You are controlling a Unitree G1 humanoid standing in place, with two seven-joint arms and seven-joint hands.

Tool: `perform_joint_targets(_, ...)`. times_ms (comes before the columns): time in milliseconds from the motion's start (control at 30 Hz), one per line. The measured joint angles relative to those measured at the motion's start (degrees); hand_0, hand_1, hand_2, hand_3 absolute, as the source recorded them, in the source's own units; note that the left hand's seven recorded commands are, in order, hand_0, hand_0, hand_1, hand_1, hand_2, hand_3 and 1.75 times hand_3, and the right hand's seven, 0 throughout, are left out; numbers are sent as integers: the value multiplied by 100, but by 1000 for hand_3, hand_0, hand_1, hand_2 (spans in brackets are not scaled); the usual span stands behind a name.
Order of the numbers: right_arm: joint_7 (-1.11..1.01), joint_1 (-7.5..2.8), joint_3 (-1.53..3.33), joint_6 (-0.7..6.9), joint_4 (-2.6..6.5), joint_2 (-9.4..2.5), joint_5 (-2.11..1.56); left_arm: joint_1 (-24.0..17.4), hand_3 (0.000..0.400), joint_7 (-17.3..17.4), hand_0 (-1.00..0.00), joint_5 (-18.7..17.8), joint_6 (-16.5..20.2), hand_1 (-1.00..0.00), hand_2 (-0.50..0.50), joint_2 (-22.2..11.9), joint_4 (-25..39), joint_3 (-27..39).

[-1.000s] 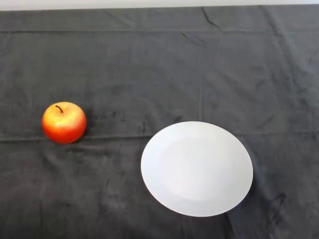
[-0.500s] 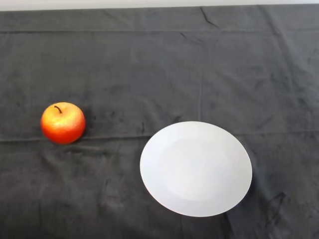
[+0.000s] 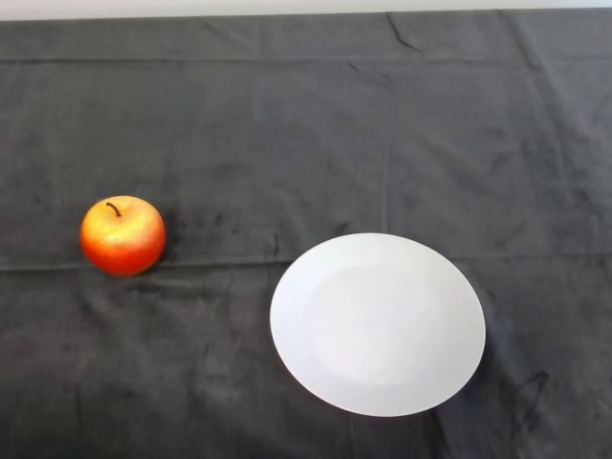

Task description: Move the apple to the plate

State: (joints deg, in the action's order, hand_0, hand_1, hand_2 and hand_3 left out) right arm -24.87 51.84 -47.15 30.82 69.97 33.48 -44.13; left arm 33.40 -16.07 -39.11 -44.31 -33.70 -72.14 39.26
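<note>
Sitting stem-up, the apple (image 3: 122, 235) rests well apart from the plate (image 3: 377, 324).

You're getting soft, even light from above; the apple (image 3: 122, 235) is showing small highlights on top, and the plate (image 3: 378, 325) is casting a thin shadow on the cloth (image 3: 287, 124).
</note>
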Motion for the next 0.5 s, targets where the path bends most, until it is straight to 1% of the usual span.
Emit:
perform_joint_targets(133,0,0,0,0,0,0,0,36,0,55,0,43,1,0,0,137,0,-19)
perform_joint_targets(233,0,0,0,0,0,0,0,95,0,108,0,209,3,0,0,214,0,-35)
perform_joint_targets(300,0,0,1,0,0,-2,0,174,0,147,0,232,4,0,0,240,0,-131)
perform_joint_targets(433,0,0,0,0,0,-1,0,180,0,276,0,429,9,0,0,263,0,-263)
perform_joint_targets(500,0,0,-1,0,0,-1,0,190,0,349,0,449,11,0,0,314,1,-277)
